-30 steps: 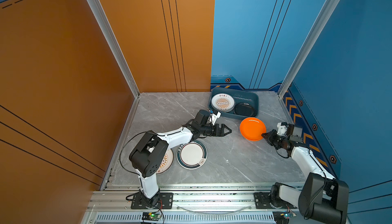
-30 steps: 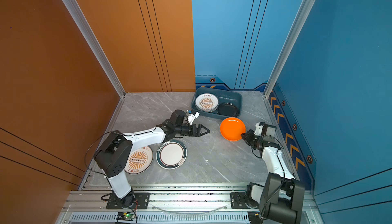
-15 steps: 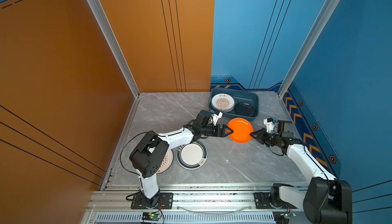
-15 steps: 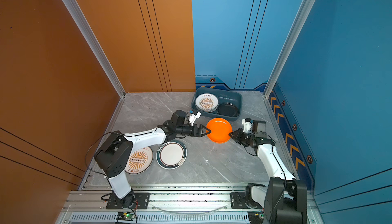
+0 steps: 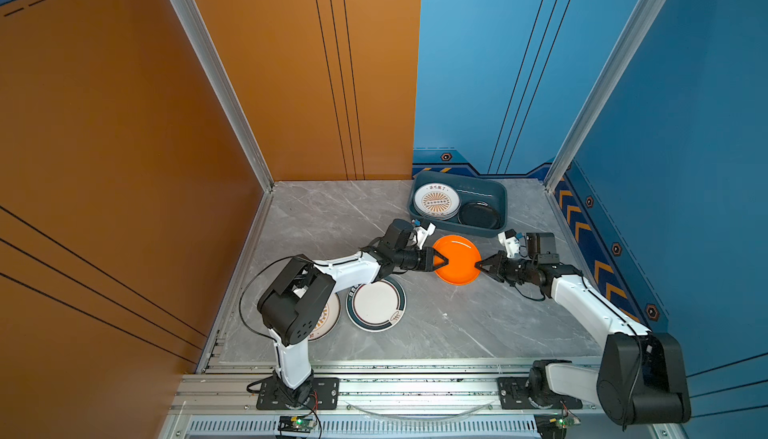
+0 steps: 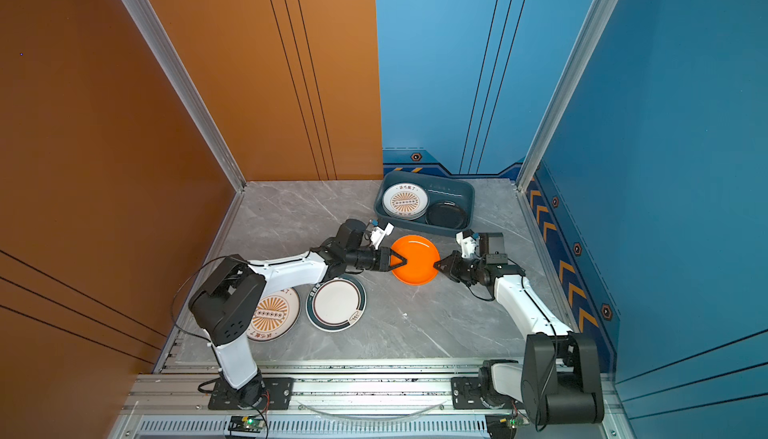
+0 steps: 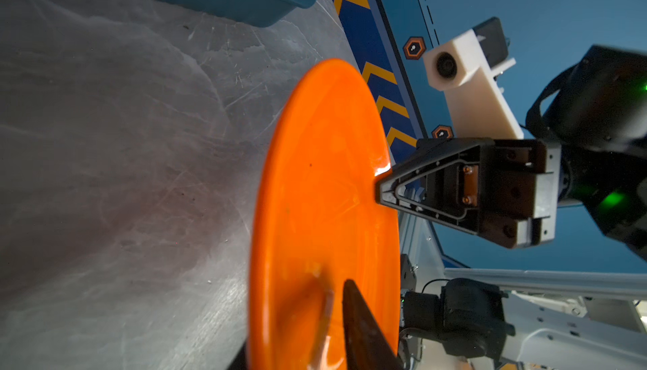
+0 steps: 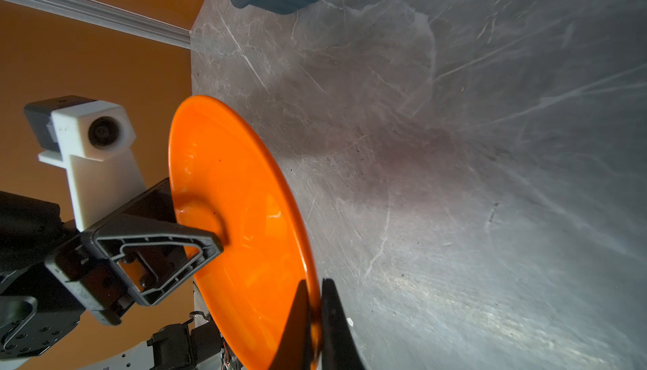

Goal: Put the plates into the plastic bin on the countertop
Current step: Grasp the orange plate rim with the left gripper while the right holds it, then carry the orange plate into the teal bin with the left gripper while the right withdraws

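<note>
Orange plate (image 5: pixel 456 259) held clear of the countertop (image 5: pixel 332 216) by one point of its rim. The right gripper (image 5: pixel 478 266) is closed tight on the edge nearest its own arm. The left gripper (image 5: pixel 442 259) is still closing on the opposite edge, one finger above the plate and one below, as both wrist views show. The bin (image 5: pixel 502 212) lies just beyond the plate, on the side away from both arm bases. Its long side runs roughly parallel to the line joining the two grippers, so neither arm is clearly the nearer. It already holds a sunburst plate (image 5: pixel 436 201) and a black plate (image 5: pixel 478 215). A teal-rimmed plate (image 5: pixel 376 304) and a second sunburst plate (image 6: pixel 272 314) lie on the countertop beside the left arm. Judged step: a transfer between arms; the carry that follows runs forward over the bin's near wall
</note>
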Tool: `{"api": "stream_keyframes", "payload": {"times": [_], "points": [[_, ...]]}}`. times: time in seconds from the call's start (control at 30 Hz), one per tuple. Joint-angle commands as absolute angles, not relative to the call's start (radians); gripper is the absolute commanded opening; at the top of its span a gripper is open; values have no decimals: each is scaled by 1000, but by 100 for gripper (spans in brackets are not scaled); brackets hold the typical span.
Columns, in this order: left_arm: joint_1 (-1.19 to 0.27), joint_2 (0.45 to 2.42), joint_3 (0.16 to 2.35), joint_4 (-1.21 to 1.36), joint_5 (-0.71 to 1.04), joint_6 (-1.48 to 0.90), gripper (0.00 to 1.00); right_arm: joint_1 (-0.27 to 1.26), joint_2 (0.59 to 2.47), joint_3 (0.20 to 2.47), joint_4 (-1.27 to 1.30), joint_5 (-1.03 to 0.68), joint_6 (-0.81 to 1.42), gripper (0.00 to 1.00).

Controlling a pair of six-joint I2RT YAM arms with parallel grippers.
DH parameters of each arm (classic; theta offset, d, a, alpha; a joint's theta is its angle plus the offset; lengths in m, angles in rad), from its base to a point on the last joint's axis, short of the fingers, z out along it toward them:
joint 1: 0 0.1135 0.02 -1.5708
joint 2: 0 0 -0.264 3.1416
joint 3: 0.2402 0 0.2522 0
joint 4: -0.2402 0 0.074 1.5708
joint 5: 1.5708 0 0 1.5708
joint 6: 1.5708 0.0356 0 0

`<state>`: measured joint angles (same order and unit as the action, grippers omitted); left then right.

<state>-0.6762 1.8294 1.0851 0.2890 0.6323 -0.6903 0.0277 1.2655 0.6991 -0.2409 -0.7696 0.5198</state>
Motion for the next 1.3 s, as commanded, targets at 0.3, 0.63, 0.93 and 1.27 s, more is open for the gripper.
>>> {"api": "stream_keyframes", "payload": {"times": [0.3,0.63,0.93,1.27], "points": [[-676,1860,1069,378,709,-712,0,55,1348,672,16,-890,547,21],[-665,1847,1062,420,757,-742,0,70,1441,654,323,-1012,601,42],[-648,1836,1045,422,753,-744,0,107,1486,654,370,-1034,601,17],[-622,1842,1041,422,752,-754,41,105,1463,681,287,-998,586,0]]}}
